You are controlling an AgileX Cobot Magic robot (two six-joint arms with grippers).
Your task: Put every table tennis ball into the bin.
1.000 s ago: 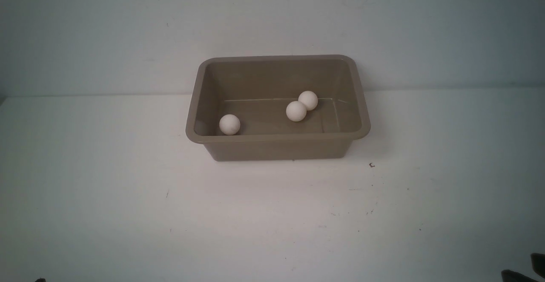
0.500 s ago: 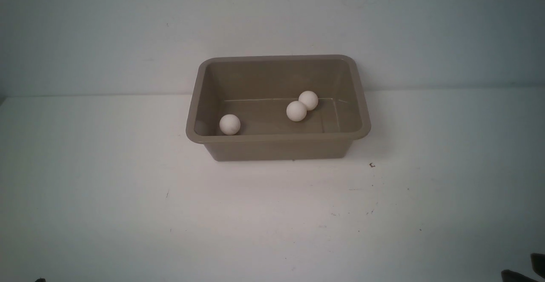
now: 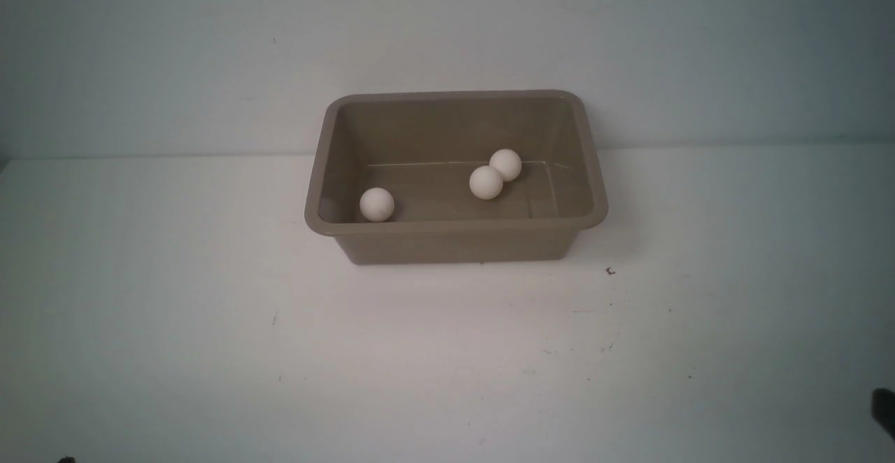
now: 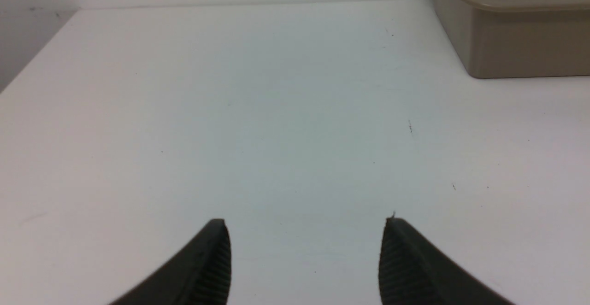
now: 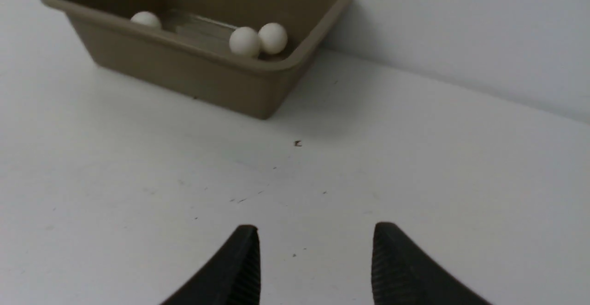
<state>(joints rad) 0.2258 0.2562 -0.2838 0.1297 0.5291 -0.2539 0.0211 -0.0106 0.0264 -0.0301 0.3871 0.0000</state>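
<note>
Three table tennis balls [image 3: 377, 205] lie in the bin [image 3: 458, 225]; no fourth shows on the tabletop [image 3: 210, 351]; left tool [image 4: 304, 245] and right tool [image 5: 315, 249] both gape, empty.

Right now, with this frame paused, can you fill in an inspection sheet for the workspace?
Surface: white table, faintly scuffed.
Job's things: taupe bin upright by the wall; three table tennis balls inside, one at its left end, two touching right of centre. No fourth ball seen.
Clutter: one dark speck near the bin's right front corner.
Grippers: left gripper and right gripper both open, nothing between the fingers, held well above bare table.
Cables: nothing seen.
Surroundings: plain pale wall behind.
</note>
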